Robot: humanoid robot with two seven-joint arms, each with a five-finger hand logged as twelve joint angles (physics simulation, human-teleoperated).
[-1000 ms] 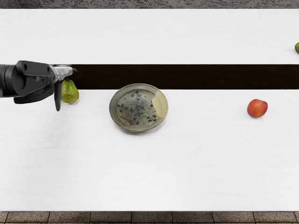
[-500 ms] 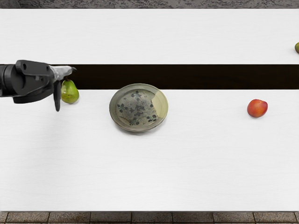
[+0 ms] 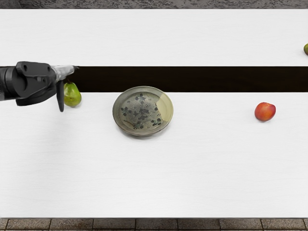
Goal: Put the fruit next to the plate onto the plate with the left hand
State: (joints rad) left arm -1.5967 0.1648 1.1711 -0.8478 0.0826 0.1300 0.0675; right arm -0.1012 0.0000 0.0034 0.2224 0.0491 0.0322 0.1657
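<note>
Across white table (image 3: 192,168), dark gap (image 3: 192,79), plate (image 3: 166,107), pear (image 3: 73,95)

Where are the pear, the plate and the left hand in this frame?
pear (image 3: 73,95): head view, on its green body.
plate (image 3: 166,109): head view, on the plain olive patch by its right rim.
left hand (image 3: 44,83): head view, on its dark palm.

My left hand (image 3: 50,81) covered the pear's (image 3: 73,95) left side, so I couldn't judge contact there. 1 green fruit (image 3: 306,48) was cut off at the worktop's far right edge.
</note>
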